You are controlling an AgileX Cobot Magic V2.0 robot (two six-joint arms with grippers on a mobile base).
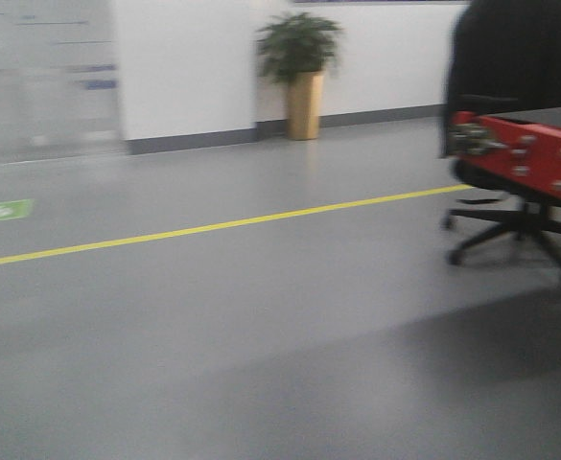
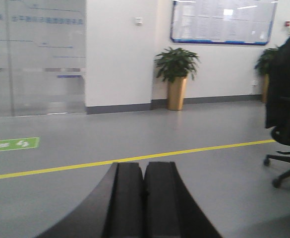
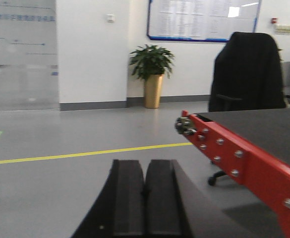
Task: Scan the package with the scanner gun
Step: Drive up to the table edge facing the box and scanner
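The package and the scanner gun are out of view in all three views. My left gripper (image 2: pixel 144 166) points out over the grey floor, its two black fingers pressed together with nothing between them. My right gripper (image 3: pixel 145 162) is likewise shut and holds nothing. It sits just left of the corner of a red-edged table (image 3: pixel 244 161) with a dark top.
A yellow line (image 1: pixel 213 226) runs across the grey floor. A black office chair (image 1: pixel 515 115) stands behind the red-edged table (image 1: pixel 539 158) at the right. A potted plant (image 1: pixel 302 77) stands against the white far wall. A green floor marker (image 1: pixel 0 211) lies at the left.
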